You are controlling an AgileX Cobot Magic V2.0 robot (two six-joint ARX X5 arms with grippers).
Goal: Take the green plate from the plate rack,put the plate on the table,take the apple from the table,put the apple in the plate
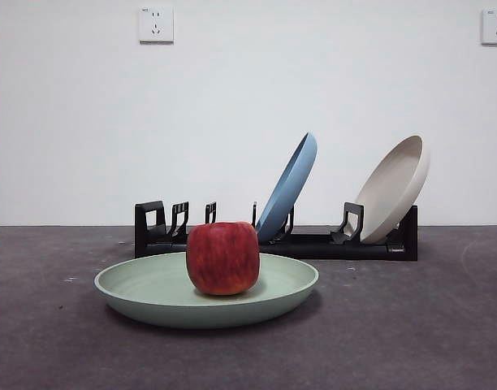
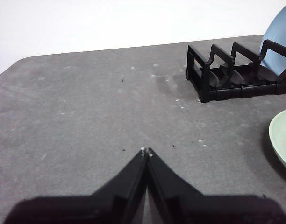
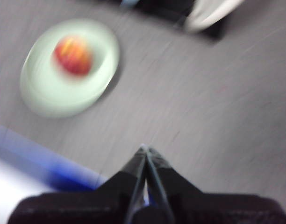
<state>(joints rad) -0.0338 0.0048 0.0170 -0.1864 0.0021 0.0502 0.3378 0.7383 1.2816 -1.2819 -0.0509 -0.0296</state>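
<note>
The green plate (image 1: 151, 294) lies flat on the dark grey table (image 1: 411, 333), in front of the black plate rack (image 1: 313, 244). The red apple (image 1: 222, 257) sits upright in the plate's middle. The plate's edge shows in the left wrist view (image 2: 284, 136), with the rack (image 2: 218, 77) beyond it. My left gripper (image 2: 146, 151) is shut and empty, low over bare table, away from the plate. My right gripper (image 3: 145, 149) is shut and empty, high above the table; its blurred view shows the plate (image 3: 45, 93) and apple (image 3: 73, 55) well off from it. Neither arm shows in the front view.
A blue plate (image 1: 289, 187) leans in the rack's middle slot and a beige plate (image 1: 395, 188) in its right slot; the left slot stands bare. A white wall with two sockets is behind. The right wrist view shows the table's edge with a blue strip (image 3: 35, 158).
</note>
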